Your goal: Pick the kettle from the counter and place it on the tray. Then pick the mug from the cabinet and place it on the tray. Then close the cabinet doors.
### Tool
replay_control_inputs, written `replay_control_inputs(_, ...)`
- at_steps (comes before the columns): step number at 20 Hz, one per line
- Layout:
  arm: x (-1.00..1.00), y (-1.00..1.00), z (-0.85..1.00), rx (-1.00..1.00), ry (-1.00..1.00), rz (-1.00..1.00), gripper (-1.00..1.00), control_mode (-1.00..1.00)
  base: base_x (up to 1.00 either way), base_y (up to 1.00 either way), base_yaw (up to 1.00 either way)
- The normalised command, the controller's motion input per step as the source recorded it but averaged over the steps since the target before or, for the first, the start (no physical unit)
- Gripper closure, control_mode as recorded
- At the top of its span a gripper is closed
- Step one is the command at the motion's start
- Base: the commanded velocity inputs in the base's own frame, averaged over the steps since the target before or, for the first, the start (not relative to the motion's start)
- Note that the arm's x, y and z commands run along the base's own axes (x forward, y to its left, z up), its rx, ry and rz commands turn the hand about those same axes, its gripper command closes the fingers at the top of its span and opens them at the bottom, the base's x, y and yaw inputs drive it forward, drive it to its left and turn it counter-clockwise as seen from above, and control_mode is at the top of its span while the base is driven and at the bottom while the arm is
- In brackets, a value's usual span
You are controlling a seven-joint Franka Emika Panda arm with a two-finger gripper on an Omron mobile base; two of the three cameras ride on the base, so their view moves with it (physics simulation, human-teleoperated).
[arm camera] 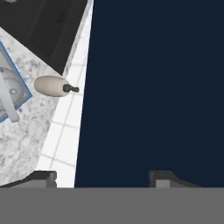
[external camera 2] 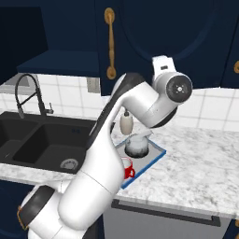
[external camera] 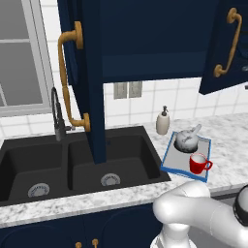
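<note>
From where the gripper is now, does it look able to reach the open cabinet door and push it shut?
Probably yes. In the hand view the gripper faces a navy panel, seemingly a cabinet door, with nothing between them. Kettle and mug sit on the tray, below and clear of the doors.

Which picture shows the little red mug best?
The left base view. There the mug stands whole on the tray, handle and all, in front of the kettle. In the right base view the robot's arm hides most of it, leaving just a red sliver with the handle.
</note>
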Motion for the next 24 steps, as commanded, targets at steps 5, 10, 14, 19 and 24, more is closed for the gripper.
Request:
replay_control_inputs(5, 0.53, 0.65, 0.0, -0.18, 0.0, 0.0, -1.0, -1.0, 0.0, 0.0, 0.0)
replay_control_inputs(10, 0.54, 0.62, 0.0, -0.16, -0.03, -0.01, -1.0, -1.0, 0.0, 0.0, 0.0)
replay_control_inputs(14, 0.72, 0.63, 0.0, -0.17, 0.05, -0.06, -1.0, -1.0, 0.0, 0.0, 0.0)
replay_control_inputs(19, 0.79, 0.36, 0.08, -0.17, 0.13, -0.03, -1.0, -1.0, 0.0, 0.0, 0.0)
replay_control_inputs(24, 0.55, -0.11, 0.09, 0.0, -0.02, 0.0, -1.0, -1.0, 0.0, 0.0, 0.0)
